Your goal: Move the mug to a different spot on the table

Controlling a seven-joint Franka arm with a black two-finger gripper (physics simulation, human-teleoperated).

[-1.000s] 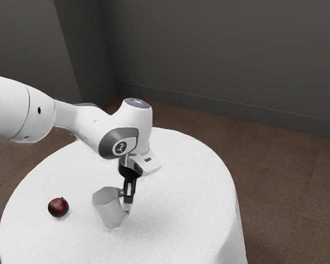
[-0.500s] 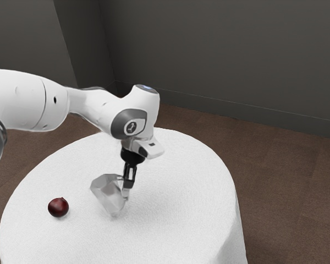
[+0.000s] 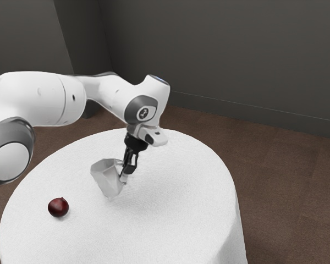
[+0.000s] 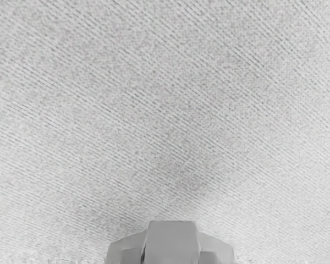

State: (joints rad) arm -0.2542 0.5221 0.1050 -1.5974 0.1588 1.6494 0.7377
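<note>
Black two-finger pincer [image 3: 125,171] clamped on the handle of the pale grey faceted mug [image 3: 106,177]. Mug tilted, apparently just clear of the round white-clothed table [image 3: 181,209]. Dark red onion [image 3: 58,207] at mug's eight o'clock, well apart. Pickup looks done; carry and set-down remain.

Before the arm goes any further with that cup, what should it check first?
1. Grip: the end effector pinches the mug at its handle from two sides. Ok.
2. Mug upright: it hangs tilted. Not ok.
3. Mug's base clear of the table: cannot tell.
4. Red onion out of the way: it lies apart from the mug, toward the exterior view's left. Ok.
5. Room to set down: white cloth toward the exterior view's right. Ok.
</note>
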